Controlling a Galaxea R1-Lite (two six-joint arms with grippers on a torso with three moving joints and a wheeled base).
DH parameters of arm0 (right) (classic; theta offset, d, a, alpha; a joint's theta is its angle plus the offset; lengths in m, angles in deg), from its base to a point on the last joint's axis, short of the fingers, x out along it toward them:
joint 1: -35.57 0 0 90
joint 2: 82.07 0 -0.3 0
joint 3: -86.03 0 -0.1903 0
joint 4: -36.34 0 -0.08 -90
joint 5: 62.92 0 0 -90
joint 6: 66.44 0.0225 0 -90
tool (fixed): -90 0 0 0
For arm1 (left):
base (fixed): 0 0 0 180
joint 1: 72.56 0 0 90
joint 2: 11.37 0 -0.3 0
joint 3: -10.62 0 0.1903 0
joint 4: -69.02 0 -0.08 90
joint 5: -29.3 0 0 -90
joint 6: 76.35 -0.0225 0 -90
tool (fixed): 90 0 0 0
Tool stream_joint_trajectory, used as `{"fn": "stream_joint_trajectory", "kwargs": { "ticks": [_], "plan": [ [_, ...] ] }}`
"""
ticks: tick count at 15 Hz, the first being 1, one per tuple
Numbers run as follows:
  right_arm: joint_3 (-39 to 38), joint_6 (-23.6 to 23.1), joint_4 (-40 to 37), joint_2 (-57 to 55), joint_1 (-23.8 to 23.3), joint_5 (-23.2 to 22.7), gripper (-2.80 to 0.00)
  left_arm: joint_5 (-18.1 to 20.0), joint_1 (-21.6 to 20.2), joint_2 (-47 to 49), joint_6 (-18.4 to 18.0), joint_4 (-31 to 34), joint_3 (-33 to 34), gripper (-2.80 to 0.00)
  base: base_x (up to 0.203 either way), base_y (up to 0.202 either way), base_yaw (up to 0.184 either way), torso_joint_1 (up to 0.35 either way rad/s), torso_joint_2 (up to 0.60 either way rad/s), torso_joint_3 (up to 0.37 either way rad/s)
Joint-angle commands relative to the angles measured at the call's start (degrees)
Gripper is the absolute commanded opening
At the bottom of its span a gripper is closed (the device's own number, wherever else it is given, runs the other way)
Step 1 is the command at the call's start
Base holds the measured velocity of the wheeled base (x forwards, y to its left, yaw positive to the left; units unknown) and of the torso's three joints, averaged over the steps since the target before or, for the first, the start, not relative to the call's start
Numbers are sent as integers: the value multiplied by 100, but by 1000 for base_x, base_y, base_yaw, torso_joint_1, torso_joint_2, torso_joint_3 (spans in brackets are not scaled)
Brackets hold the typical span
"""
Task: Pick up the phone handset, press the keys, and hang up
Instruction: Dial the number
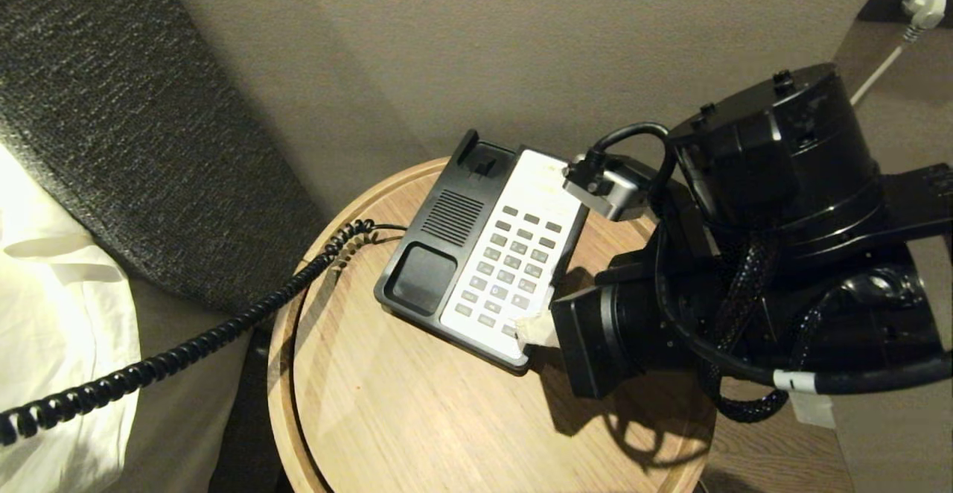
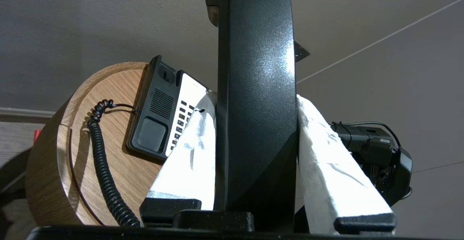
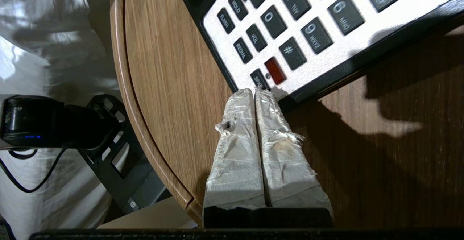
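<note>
The phone handset [image 2: 253,51] is a glossy black bar standing upright between the white-wrapped fingers [image 2: 192,149] of my left gripper [image 2: 253,96], which is shut on it, off to the side of the table. It is out of the head view. Its coiled cord [image 1: 186,348] runs from the phone base [image 1: 424,277] off the table's left edge. The base's cradle lies bare. My right gripper [image 1: 532,329] is shut, with nothing held. Its taped tips [image 3: 255,92] sit at the near corner of the white keypad [image 3: 308,33], beside the bottom row of keys [image 3: 259,78].
The phone stands on a round wooden table [image 1: 417,404] with a raised rim. A dark padded headboard [image 1: 112,106] and white bedding [image 1: 45,292] lie to the left. My right arm [image 1: 782,255] covers the table's right side. A white plug [image 1: 923,1] sits in the wall.
</note>
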Motion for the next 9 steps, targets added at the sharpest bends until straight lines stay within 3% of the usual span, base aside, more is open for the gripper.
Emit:
{"fn": "stream_joint_trajectory", "kwargs": {
  "ticks": [1,9],
  "plan": [
    [-45,2,3,-45,4,2,-280,-4,1,-1,19,5,-9,-280,0,0,0,0,0,0],
    [-88,2,65,-203,-5,11,-280,-4,1,-27,19,5,0,-280,0,0,0,0,0,0]
  ]
}}
